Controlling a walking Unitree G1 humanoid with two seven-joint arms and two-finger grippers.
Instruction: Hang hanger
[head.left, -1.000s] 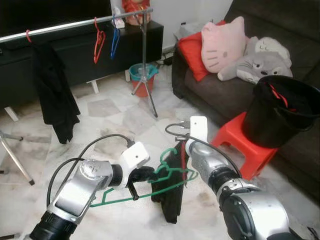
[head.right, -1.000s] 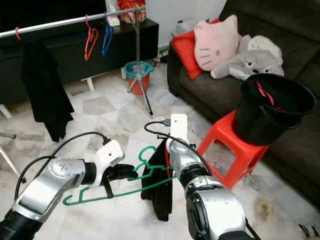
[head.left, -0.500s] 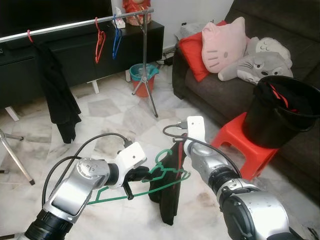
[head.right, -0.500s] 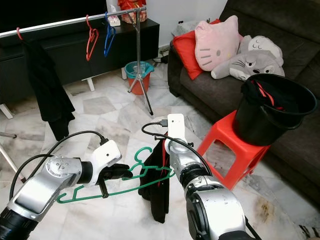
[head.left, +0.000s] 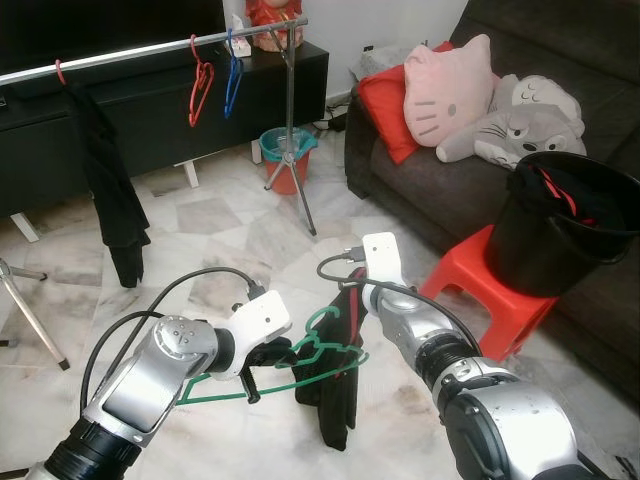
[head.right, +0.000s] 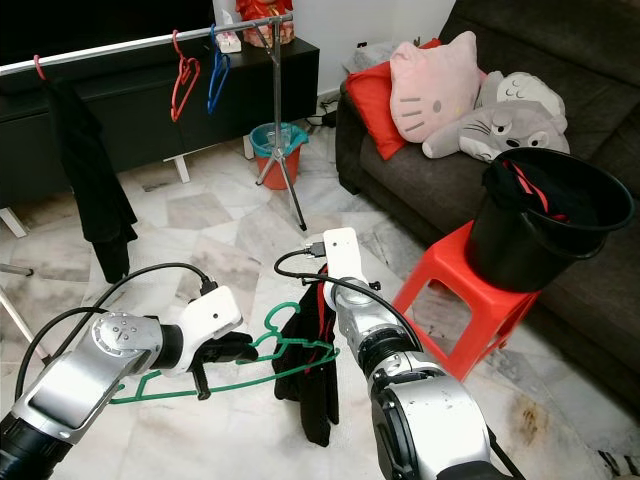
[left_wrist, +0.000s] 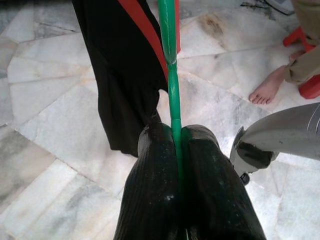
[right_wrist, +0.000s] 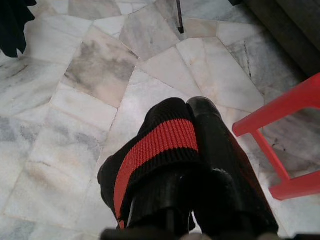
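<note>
Far left: a black garment (head.left: 108, 190) hangs from a metal rail (head.left: 150, 48); further right on the rail hang a red hanger (head.left: 199, 85) and a blue hanger (head.left: 232, 80).
Left gripper (head.left: 268, 355): near left, fingers (left_wrist: 155, 200) pressed together on the bar of the green hanger (head.left: 300, 362), no gap between them except the bar.
Green hanger: held low over the marble floor (head.left: 230, 230), well short of the rail, its hook end beside the right gripper.
Right gripper (head.right: 318, 305): near centre, fingers closed on a black cloth with a red stripe (right_wrist: 155, 145), which droops below it and touches the hanger.
Right: a red stool (head.left: 490, 290) carries a black bucket (head.left: 570, 220); behind it a dark sofa (head.left: 420, 170) holds 2 plush toys (head.left: 500, 115) and a red cushion (head.left: 385, 100).
Left wrist view: a person's bare foot (left_wrist: 267, 90) on the floor.
</note>
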